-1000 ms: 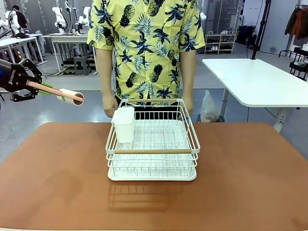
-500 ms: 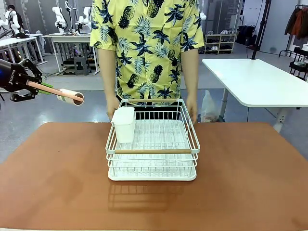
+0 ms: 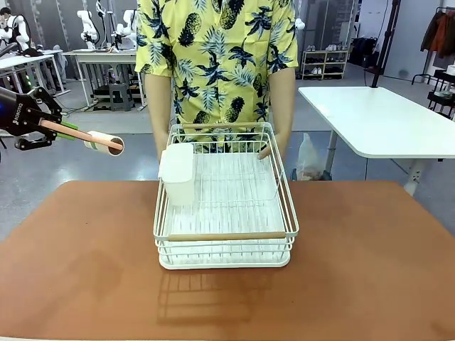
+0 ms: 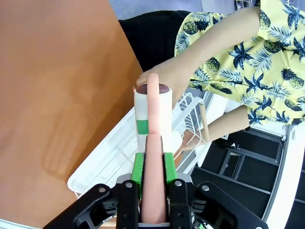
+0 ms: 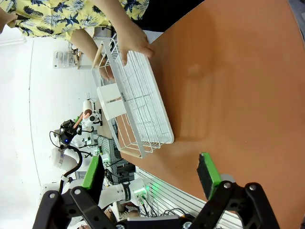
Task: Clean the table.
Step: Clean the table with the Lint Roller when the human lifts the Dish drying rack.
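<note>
Far end of rack (image 3: pixel 225 213) now lifted by person's hands (image 3: pixel 274 148), 12 o'clock.
L gripper (image 4: pixel 152 164) pinches lint roller (image 3: pixel 105 143) at 9, prob. waiting for a clear table (image 3: pixel 370 256); R gripper (image 5: pixel 150 174) spread, idle.

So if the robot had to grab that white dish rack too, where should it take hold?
Probably the wooden bar across the near end of the dish rack, approached from above on the robot's side. It is a straight, bare rod, and the person's hands hold the raised far end. The right gripper is open and free; the left gripper holds a lint roller.
</note>
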Controlling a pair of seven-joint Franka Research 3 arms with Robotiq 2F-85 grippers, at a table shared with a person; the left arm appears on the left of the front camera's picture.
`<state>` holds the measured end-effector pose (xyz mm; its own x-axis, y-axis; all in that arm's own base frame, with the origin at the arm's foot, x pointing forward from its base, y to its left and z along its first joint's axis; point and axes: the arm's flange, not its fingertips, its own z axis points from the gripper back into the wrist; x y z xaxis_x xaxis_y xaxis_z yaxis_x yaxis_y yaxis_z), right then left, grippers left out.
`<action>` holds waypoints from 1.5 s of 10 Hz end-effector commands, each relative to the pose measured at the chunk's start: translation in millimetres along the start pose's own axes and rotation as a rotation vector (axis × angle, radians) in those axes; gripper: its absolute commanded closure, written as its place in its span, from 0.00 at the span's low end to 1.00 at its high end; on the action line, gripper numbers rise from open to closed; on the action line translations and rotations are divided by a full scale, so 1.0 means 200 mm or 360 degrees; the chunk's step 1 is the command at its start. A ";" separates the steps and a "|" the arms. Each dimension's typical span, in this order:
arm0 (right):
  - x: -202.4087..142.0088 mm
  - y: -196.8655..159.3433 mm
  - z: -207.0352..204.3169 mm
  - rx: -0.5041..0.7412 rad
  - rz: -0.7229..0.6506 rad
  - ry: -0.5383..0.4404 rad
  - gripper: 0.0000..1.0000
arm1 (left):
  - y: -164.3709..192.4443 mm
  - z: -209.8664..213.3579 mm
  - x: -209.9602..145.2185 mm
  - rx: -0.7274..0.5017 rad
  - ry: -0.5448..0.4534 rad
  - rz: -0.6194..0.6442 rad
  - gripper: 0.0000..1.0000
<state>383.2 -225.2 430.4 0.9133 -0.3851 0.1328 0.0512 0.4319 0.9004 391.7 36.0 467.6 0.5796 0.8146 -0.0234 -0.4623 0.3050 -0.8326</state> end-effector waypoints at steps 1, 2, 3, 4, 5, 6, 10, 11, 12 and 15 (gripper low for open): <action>0.00 0.01 0.01 0.0007 0.0006 0.0001 0.00 | 0.00 0.00 0.00 -0.0003 -0.0003 0.0016 0.93; 0.00 0.01 0.01 0.0007 0.0006 0.0001 0.00 | 0.00 0.00 0.00 -0.0003 -0.0003 0.0016 0.93; 0.00 0.01 0.01 0.0007 0.0006 0.0001 0.00 | 0.00 0.00 0.00 -0.0003 -0.0003 0.0016 0.93; 0.00 0.01 0.01 0.0007 0.0006 0.0001 0.00 | 0.00 0.00 0.00 -0.0003 -0.0003 0.0016 0.93; 0.00 0.01 0.01 0.0007 0.0006 0.0001 0.00 | 0.00 0.00 0.00 -0.0003 -0.0003 0.0016 0.93; 0.00 0.01 0.01 0.0007 0.0006 0.0001 0.00 | 0.00 0.00 0.00 -0.0003 -0.0003 0.0016 0.93; 0.00 0.01 0.01 0.0007 0.0006 0.0001 0.00 | 0.00 0.00 0.00 0.0000 0.0000 0.0000 0.79; 0.00 0.01 0.01 0.0007 0.0006 0.0001 0.00 | -0.06 0.05 0.04 0.0112 0.0054 -0.0142 0.79; 0.00 0.01 0.01 0.0007 0.0006 0.0001 0.00 | -0.15 0.13 0.09 0.0263 0.0054 -0.0279 0.79; 0.00 0.01 0.01 0.0007 0.0006 0.0001 0.00 | -0.37 0.15 0.21 0.0487 0.0464 -0.0787 0.79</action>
<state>383.2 -225.3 430.5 0.9132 -0.3852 0.1330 0.0511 0.4321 0.9004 406.3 57.2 520.0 0.8134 0.5666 0.1317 -0.3939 0.7031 -0.5920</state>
